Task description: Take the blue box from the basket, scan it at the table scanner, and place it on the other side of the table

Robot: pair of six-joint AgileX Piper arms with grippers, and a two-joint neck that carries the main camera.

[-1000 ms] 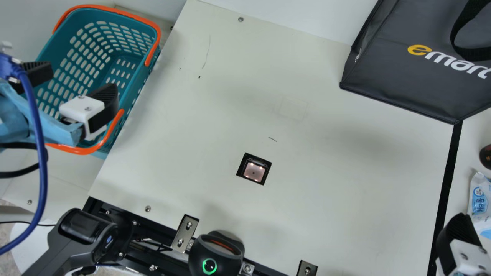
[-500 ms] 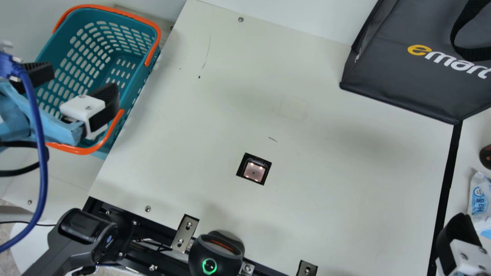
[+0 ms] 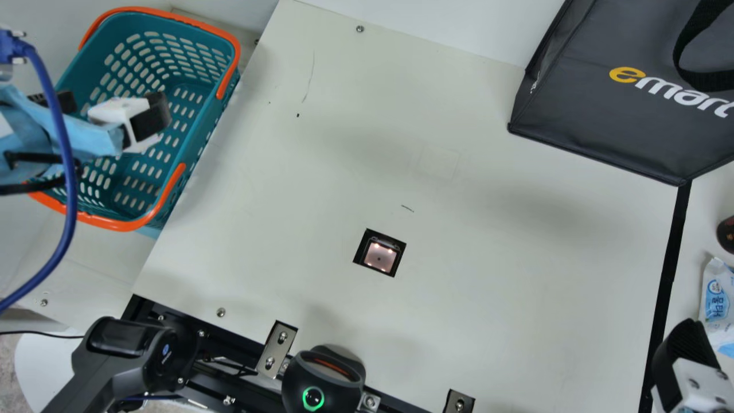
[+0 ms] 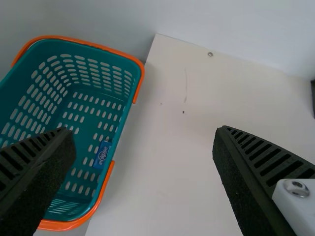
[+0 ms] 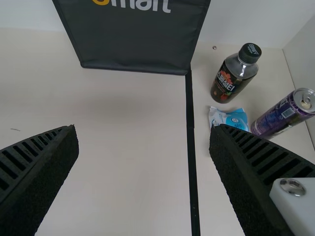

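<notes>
My left gripper is over the teal basket at the main view's left, its two fingers apart. Inside the basket in the left wrist view lies the small blue box, against the side wall facing the table. Wide apart and holding nothing are the fingers of the left gripper there. The table scanner is a lit square window in the tabletop. My right gripper is at the main view's lower right corner; in the right wrist view the right gripper stands open above the table with nothing held.
A dark bag stands at the back right. Beyond the black strip are a bottle, a purple can and a wipes pack. A robot arm joint and a round black device line the near edge.
My left gripper kept nearly still at first, then shifted toward the basket's far side and turned somewhat, uncovering the basket's near end. The right gripper has stayed in place.
</notes>
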